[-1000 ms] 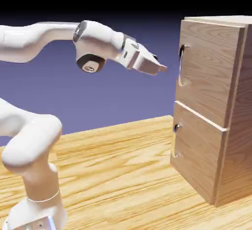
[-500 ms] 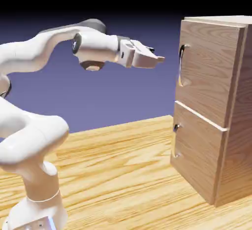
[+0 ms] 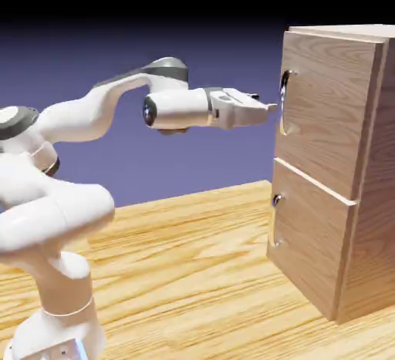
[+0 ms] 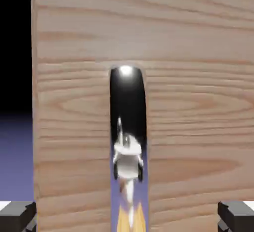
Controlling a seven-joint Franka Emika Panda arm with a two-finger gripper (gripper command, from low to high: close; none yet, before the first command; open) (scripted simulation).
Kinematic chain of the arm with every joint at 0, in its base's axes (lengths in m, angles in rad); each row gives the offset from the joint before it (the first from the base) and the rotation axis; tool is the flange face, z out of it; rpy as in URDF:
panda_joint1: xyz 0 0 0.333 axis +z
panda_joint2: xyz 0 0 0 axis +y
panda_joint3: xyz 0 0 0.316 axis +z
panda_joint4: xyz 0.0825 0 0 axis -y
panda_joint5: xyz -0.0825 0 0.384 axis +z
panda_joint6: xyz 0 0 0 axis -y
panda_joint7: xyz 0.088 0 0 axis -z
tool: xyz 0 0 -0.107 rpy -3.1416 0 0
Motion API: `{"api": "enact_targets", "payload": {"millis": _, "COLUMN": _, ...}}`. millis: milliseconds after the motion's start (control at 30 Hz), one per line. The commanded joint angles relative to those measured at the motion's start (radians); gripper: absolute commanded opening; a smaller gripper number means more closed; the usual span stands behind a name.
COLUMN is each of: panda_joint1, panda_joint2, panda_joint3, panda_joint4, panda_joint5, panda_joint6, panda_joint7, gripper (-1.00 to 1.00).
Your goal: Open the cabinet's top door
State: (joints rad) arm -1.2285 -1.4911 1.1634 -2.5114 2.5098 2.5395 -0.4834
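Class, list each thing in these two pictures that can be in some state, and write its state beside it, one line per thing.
top door: shut, flush with the cabinet front.
top door's handle: not yet gripped, centred ahead in the hand view.
lower panel: shut.
gripper: open, level, fingertips wide apart, just short of the handle.

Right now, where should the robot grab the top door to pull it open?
Probably by its handle, the long upright silver bar near the top door's edge. Come straight at the front, as the gripper already points, one finger on each side of the bar. The bar bows out, leaving room behind.
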Motion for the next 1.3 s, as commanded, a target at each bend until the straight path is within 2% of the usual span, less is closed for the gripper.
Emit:
{"api": "enact_targets", "payload": {"millis": 0, "panda_joint1": -0.038, "panda_joint2": 0.006, "panda_joint3": 0.012, "panda_joint4": 0.034, "panda_joint5": 0.013, "panda_joint6": -0.003, "panda_joint7": -0.001, "gripper": 0.0}}
{"api": "enact_targets", "payload": {"millis": 133, "panda_joint1": -0.153, "panda_joint2": 0.024, "panda_joint3": 0.048, "panda_joint4": 0.138, "panda_joint5": 0.052, "panda_joint6": -0.013, "panda_joint7": -0.005, "gripper": 0.0}}
{"api": "enact_targets", "payload": {"millis": 167, "panda_joint1": -0.153, "panda_joint2": 0.024, "panda_joint3": 0.048, "panda_joint4": 0.138, "panda_joint5": 0.052, "panda_joint6": -0.013, "panda_joint7": -0.005, "gripper": -1.0}}
{"api": "enact_targets", "payload": {"millis": 200, "panda_joint1": -0.153, "panda_joint2": 0.024, "panda_joint3": 0.048, "panda_joint4": 0.138, "panda_joint5": 0.052, "panda_joint6": -0.013, "panda_joint7": -0.005, "gripper": -1.0}}
{"api": "enact_targets", "payload": {"millis": 500, "panda_joint1": -0.035, "panda_joint2": 0.055, "panda_joint3": -0.098, "panda_joint4": -0.122, "panda_joint5": 0.048, "panda_joint6": -0.404, "panda_joint7": -0.164, "gripper": -1.0}}
{"api": "enact_targets", "payload": {"millis": 767, "panda_joint1": -0.032, "panda_joint2": 0.125, "panda_joint3": -0.256, "panda_joint4": -0.264, "panda_joint5": -0.063, "panda_joint6": -0.752, "panda_joint7": -0.275, "gripper": -1.0}}
{"api": "enact_targets", "payload": {"millis": 1033, "panda_joint1": -0.127, "panda_joint2": 0.249, "panda_joint3": -0.41, "panda_joint4": -0.311, "panda_joint5": -0.243, "panda_joint6": -1.1, "panda_joint7": -0.393, "gripper": -1.0}}
{"api": "enact_targets", "payload": {"millis": 1267, "panda_joint1": -0.278, "panda_joint2": 0.435, "panda_joint3": -0.504, "panda_joint4": -0.26, "panda_joint5": -0.462, "panda_joint6": -1.405, "panda_joint7": -0.536, "gripper": -1.0}}
